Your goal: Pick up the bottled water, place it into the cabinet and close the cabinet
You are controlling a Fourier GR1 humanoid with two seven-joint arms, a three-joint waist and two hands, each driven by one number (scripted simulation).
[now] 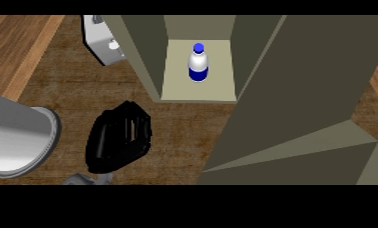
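The bottled water (pixel 198 62), clear with a blue cap and blue base, stands upright on the pale floor inside the olive cabinet (pixel 177 91). Nothing is touching the bottle. The cabinet's door (pixel 295 87) is swung open and fills the right side of the head view. My left hand (pixel 118 137) hovers over the wooden counter, below and left of the cabinet opening, with its fingers curled and holding nothing. My right hand does not show anywhere.
A large round grey metal vessel (pixel 22 142) sits at the left edge of the counter. A grey-white appliance (pixel 103 44) stands just left of the cabinet's side wall. A lighter wood strip (pixel 26 52) runs along the top left.
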